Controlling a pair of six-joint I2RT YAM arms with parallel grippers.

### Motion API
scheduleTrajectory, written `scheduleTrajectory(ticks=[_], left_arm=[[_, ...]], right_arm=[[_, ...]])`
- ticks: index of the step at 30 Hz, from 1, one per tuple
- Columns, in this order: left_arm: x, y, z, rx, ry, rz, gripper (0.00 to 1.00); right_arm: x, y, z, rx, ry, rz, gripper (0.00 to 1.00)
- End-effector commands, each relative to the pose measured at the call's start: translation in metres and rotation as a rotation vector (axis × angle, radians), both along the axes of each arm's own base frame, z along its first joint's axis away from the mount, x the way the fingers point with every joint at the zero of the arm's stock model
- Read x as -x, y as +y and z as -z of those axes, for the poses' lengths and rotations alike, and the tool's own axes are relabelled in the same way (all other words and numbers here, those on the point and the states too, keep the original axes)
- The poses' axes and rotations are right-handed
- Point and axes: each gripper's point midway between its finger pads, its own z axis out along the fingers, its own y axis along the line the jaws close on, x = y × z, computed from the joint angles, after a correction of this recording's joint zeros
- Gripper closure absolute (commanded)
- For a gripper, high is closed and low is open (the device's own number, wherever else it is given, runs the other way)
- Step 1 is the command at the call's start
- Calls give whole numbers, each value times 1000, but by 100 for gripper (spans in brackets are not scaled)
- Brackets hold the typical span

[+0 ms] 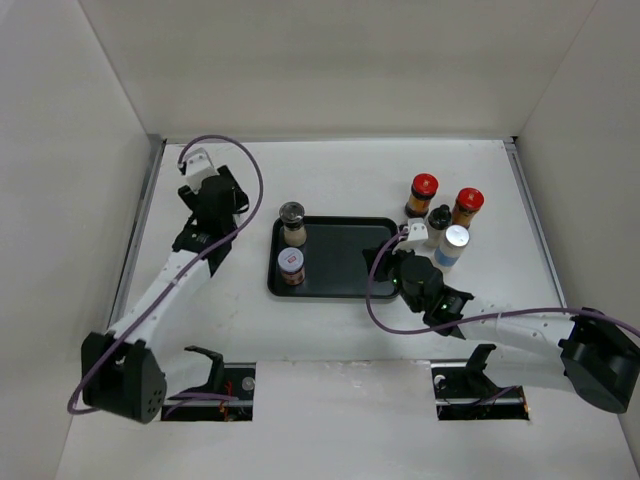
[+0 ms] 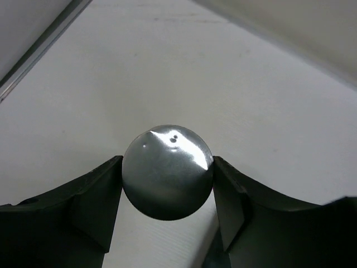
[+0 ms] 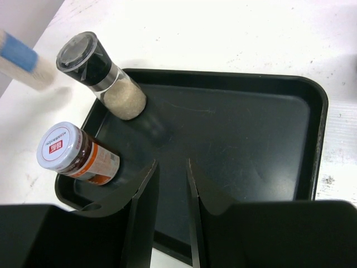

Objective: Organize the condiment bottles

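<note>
Between the left jaws sits a silver-capped bottle (image 2: 167, 173), clamped on both sides.

The silver-capped bottle (image 2: 167, 172) has a top that looks like brushed metal, pretty shiny. Next to it the left claw (image 2: 167, 192) is matt black plastic. The tray (image 3: 290, 128) is smooth black plastic with a slight sheen and fine scratches. The black-capped grinder (image 3: 103, 75) has a clear body, glass I think. The surface (image 2: 167, 67) is matt white.
</note>
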Motion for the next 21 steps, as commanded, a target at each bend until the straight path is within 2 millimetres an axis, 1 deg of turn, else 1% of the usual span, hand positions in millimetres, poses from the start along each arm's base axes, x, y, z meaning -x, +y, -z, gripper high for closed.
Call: scheduleTrajectory(ticks=[1,3,4,6,9,11,12,14,15,18,21], left_arm=[[10,-27,-139,42,-379,47,63],[16,-53,-170,41,-443,122,62],[20,-70,-183,44,-469,166,62],[24,-105,-200,56,-502,253,62],[25,-151,-210,70,-515,362,62],[25,-179,-205,79,-503,425,62],[25,-194,-199,81,-492,455,62],[22,-218,-183,80,-464,501,62],[19,-230,-169,74,-440,518,62],[15,-251,-140,57,-392,545,62],[9,-266,-111,34,-343,563,62]], right_arm=[[-2,9,-33,-80,-65,-15,69],[-1,11,-30,-82,-58,-25,71],[-1,11,-31,-83,-57,-26,72],[0,9,-33,-87,-63,-22,72],[-3,2,-33,-92,-66,-2,72],[-4,-2,-35,-103,-71,8,72],[-3,-3,-38,-109,-76,9,72],[-2,-7,-40,-115,-83,20,72],[-3,-10,-39,-117,-84,29,72],[-4,-16,-42,-133,-88,47,73],[-5,-22,-43,-142,-93,67,73]])
